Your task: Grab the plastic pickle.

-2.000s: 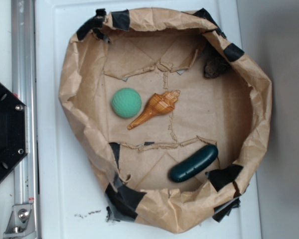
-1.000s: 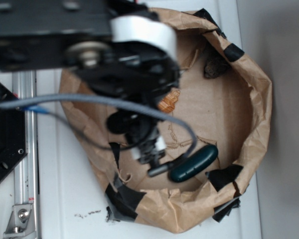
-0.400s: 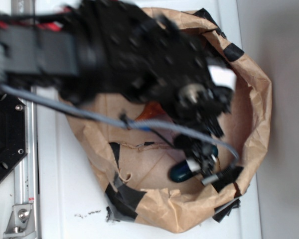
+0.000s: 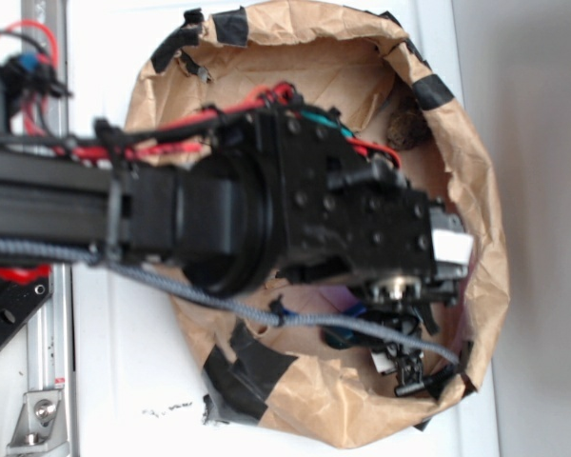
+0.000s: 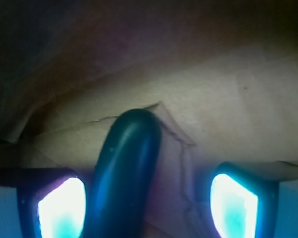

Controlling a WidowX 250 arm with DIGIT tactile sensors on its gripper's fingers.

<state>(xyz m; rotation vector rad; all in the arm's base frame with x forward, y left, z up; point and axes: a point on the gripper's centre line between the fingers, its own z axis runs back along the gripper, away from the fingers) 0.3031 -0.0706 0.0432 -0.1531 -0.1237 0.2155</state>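
Pickle (image 5: pixel 126 173): dark teal, glossy, lying on the brown paper floor of the paper-lined basin (image 4: pixel 476 200), near its lower right wall. Hand (image 5: pixel 149 203): spread, fingers (image 5: pixel 59 208) either side of the pickle, which sits nearer the left finger; not yet pinched. Risk: off-centre closing may roll or squirt the smooth plastic aside; fingertips may snag creased paper. Counter (image 4: pixel 105 381): white.

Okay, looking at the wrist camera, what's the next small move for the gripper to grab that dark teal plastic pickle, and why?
Probably shift the gripper slightly toward the left finger's side, then close. In the wrist view the open jaws straddle the dark teal, glossy plastic pickle, which sits almost against the left finger, with a wide gap to the right one.
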